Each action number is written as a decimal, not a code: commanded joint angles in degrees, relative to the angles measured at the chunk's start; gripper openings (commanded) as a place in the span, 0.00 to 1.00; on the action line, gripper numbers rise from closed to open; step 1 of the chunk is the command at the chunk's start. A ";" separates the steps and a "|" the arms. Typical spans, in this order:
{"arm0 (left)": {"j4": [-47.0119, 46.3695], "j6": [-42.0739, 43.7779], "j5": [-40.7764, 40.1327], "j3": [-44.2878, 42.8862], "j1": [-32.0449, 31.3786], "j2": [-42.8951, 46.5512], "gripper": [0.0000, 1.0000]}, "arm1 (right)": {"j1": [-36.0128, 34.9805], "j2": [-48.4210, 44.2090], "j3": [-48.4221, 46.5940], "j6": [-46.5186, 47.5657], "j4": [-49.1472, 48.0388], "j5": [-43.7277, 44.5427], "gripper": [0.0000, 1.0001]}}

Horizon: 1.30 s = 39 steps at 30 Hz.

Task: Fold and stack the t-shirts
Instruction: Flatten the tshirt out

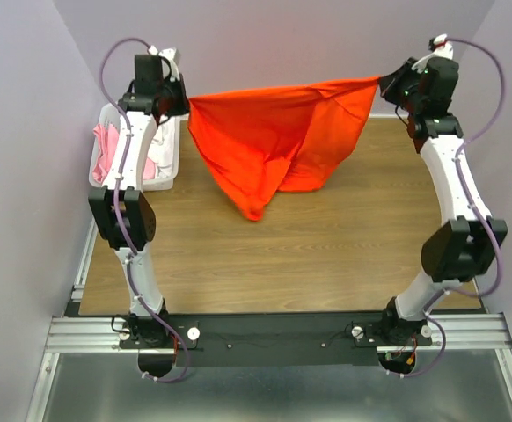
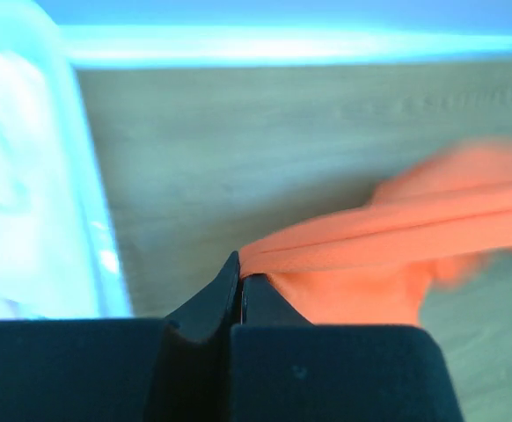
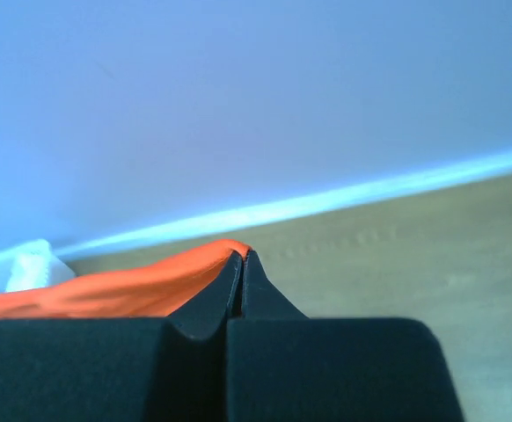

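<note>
**Figure.** One garment held spread between two arms above a table.

**(a) Overhead view.** The orange t-shirt [image 1: 274,141] hangs in the air. Its upper edge is stretched from the left gripper [image 1: 182,104] to the right gripper [image 1: 384,83], and the right end is slightly higher. Below that edge the cloth sags in loose folds to a point over the far middle of the wooden table [image 1: 326,255]. Whether the lowest tip touches the wood cannot be told. A white basket [image 1: 170,169] stands at the far left corner, just beside the left arm. It holds a crumpled pink t-shirt [image 1: 105,145] and some white cloth [image 1: 147,167]. Both arm bases sit on a black bar [image 1: 274,338] at the near edge.

**(b) Left wrist view.** The left gripper [image 2: 238,268] is clenched on a bunched edge of the orange t-shirt [image 2: 397,237]. The cloth runs off to the right as a taut band and is blurred at its far end. The basket wall [image 2: 54,176] fills the left side. A faint row of marks [image 2: 449,104] on the table top is too blurred to read.

**(c) Right wrist view.** The right gripper [image 3: 243,264] is pinched tight on the orange t-shirt [image 3: 133,290], which leaves the fingertips to the left. Behind it are the table [image 3: 432,264] and a pale wall [image 3: 256,105].
</note>
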<state>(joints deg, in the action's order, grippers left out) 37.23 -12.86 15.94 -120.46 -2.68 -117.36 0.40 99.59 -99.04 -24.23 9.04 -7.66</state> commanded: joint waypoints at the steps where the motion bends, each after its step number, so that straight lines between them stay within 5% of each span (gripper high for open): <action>1: 8.99 3.81 -7.58 -10.81 -1.01 1.08 0.00 | -1.28 -5.45 -1.33 4.00 1.51 10.36 0.00; 11: -5.58 0.56 -4.87 -6.01 -0.14 8.72 0.00 | -1.20 -12.58 -2.03 11.65 1.51 20.57 0.00; 19: -15.16 2.31 0.66 -6.36 -0.31 12.06 0.00 | -1.20 -12.93 -7.12 14.56 1.33 19.79 0.01; 29: -24.30 3.72 9.45 -18.93 -3.03 8.55 0.00 | -1.28 -9.42 -20.39 16.67 1.33 18.12 0.01; 39: -29.94 6.80 9.90 -3.74 -6.28 24.36 0.00 | -1.28 -19.42 -13.91 18.52 -4.72 13.55 0.01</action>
<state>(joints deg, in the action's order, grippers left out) 10.72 -7.79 25.41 -127.37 -8.38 -99.31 -1.37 85.95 -116.38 -7.92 9.52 7.29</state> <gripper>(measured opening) 0.010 0.008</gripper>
